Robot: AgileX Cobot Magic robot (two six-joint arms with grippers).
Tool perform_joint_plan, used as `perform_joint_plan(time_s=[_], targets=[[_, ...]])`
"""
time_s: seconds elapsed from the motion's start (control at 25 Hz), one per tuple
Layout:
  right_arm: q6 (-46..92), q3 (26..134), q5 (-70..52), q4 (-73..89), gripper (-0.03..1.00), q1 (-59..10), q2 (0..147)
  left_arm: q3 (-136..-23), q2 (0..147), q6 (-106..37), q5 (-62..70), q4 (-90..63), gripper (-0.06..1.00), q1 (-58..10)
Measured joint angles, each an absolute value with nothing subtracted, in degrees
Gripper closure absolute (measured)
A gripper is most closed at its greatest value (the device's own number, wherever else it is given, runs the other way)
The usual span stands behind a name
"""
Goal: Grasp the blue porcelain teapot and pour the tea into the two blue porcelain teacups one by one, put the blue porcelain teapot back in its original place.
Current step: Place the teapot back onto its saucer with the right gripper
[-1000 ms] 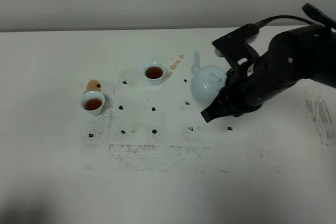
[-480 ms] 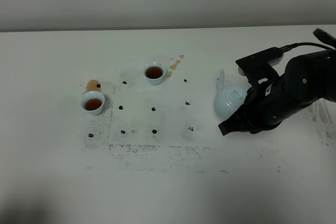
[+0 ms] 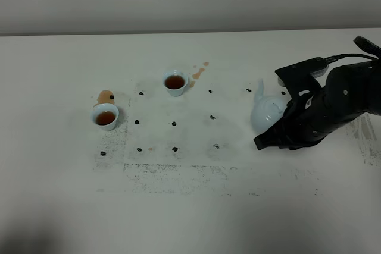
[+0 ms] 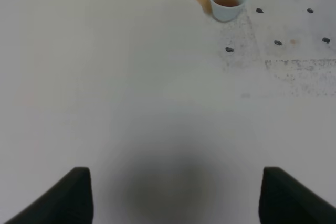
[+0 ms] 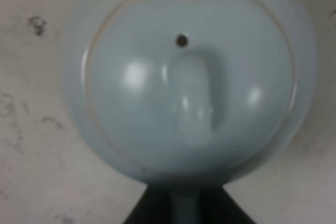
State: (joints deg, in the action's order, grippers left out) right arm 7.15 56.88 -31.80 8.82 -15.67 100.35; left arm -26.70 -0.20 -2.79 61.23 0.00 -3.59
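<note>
The blue porcelain teapot [image 3: 264, 111] stands upright at the right of the table, its spout pointing toward the back. My right arm [image 3: 324, 111] covers its handle side. The right wrist view looks straight down on the teapot lid [image 5: 189, 77], and there my right gripper [image 5: 184, 208] is shut on the handle. Both blue porcelain teacups hold brown tea: one teacup [image 3: 175, 81] sits at the back centre, the other teacup [image 3: 105, 116] at the left. The left cup [image 4: 227, 0] also shows far ahead of my open, empty left gripper [image 4: 176, 198].
A brown tea puddle [image 3: 105, 96] lies just behind the left cup. Smaller tea drops [image 3: 198, 72] lie right of the back cup. Small black marks [image 3: 174, 124] form a grid on the scuffed white table [image 3: 190, 206].
My right arm has carried the teapot to the right, away from the cups, and brought it lower. The cups and the left gripper have not moved.
</note>
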Motion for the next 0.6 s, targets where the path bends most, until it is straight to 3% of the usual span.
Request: perform_joint_plan(time_s=[0.6], targets=[[5.0,53.3,-30.4,6.9,0.88,-11.5,100.4,-26.7,-0.2,-2.8,61.2,0.0,0.28,-3.6]])
